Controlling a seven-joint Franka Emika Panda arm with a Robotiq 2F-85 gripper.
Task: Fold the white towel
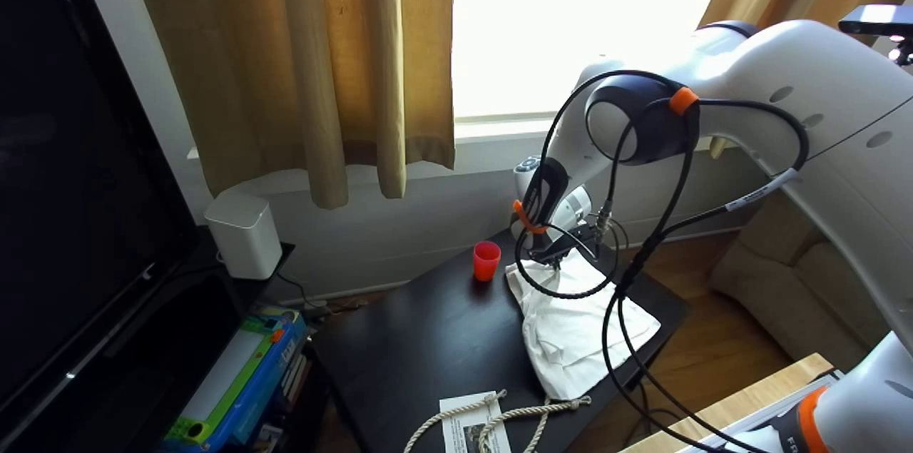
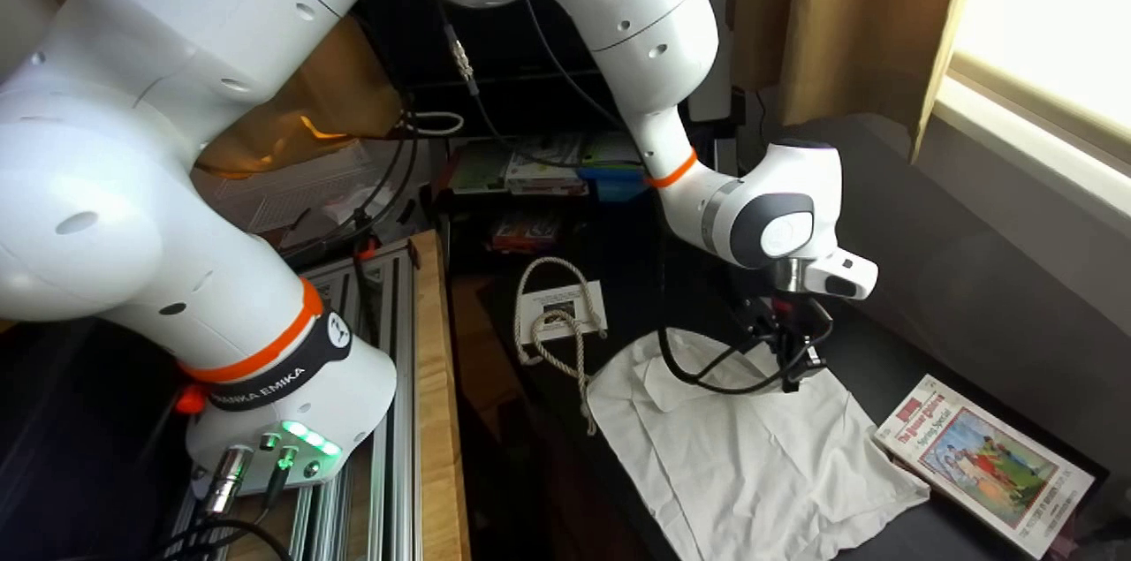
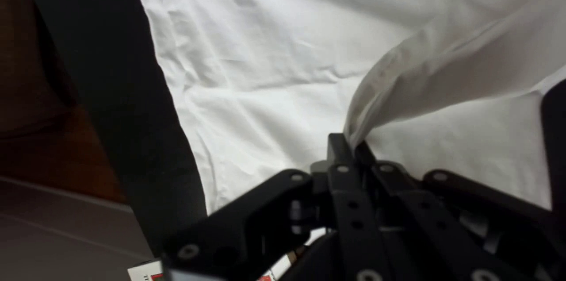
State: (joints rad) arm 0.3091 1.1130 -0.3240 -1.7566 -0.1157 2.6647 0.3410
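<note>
Closed down to almost nothing, the end effector (image 3: 352, 144) held a pinch of the white towel (image 3: 265, 59), and a raised ridge of cloth ran away from that grip in the wrist view. The towel lay on the dark counter (image 1: 406, 339), one corner just beside the red cup (image 1: 486, 262). As I judged it, the fold was begun but not finished: the cloth doubled over near the grip, while much of the rest lay spread and creased; whether that was all one layer, I could not tell. Left to do, it seemed, were carrying the held part across, laying it flat and letting go. As for pose, the arm (image 2: 654, 31) arched high from its base (image 2: 292, 420) and sloped down, the end effector low at the cloth.
</note>
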